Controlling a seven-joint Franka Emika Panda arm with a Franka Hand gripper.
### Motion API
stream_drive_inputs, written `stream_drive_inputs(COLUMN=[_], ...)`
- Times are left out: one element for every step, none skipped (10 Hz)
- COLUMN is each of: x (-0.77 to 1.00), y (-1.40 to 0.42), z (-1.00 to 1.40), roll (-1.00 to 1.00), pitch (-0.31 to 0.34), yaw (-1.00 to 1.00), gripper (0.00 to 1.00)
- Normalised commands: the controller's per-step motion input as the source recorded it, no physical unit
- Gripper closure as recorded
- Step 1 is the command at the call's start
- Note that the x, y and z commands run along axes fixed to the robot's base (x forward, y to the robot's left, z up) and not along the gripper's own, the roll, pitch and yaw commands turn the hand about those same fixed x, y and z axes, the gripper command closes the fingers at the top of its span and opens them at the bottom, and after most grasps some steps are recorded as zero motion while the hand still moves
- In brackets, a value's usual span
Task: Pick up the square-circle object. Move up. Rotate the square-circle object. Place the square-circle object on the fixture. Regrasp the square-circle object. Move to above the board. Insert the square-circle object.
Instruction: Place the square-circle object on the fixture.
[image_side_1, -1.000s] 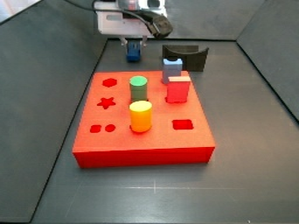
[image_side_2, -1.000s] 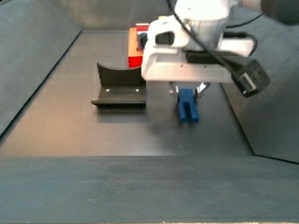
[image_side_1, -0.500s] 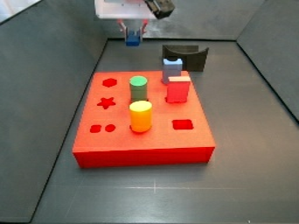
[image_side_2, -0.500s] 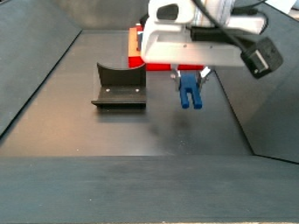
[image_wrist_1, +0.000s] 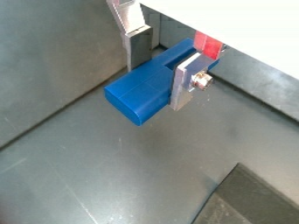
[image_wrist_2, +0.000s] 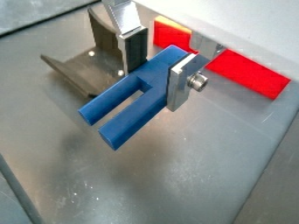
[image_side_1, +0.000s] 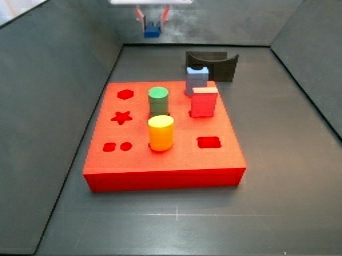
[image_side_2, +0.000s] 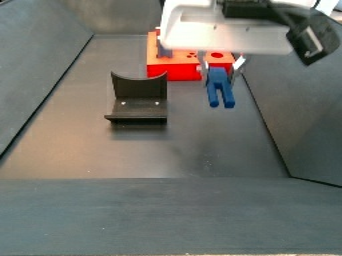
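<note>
Gripper (image_side_2: 219, 72) clamps the piece (image_side_2: 218, 92) aloft, prongs hanging down; lift still under way, rotation toward the fixture (image_side_2: 135, 98) not yet begun.

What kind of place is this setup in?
Likely a robot test cell: a dark walled floor, a red peg board, a fixture, and the hand holding the square-circle object aloft.

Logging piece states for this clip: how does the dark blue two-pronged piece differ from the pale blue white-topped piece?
The dark blue two-pronged piece hangs off the floor, clamped in the hand; the pale blue white-topped piece stands on the red board. The first is darker and forked; the second is blocky. Both are blue.
</note>
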Motion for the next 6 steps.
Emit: stream_drive_inputs(x=[-0.03, -0.04, -0.04, -0.03, -0.03, -0.02], y=[0.0, 0.0, 0.0, -0.01, 0.0, -0.01], z=[1.0, 1.0, 0.95, 0.83, 0.71, 0.59], roll=[0.14, 0.14, 0.15, 0.16, 0.17, 0.17], pitch=[0.073, 0.08, 0.082, 0.089, 0.095, 0.1], yaw=[0.0, 0.01, 0.02, 0.03, 0.04, 0.04], gripper=[1.0, 1.0, 1.0, 1.0, 1.0, 1.0])
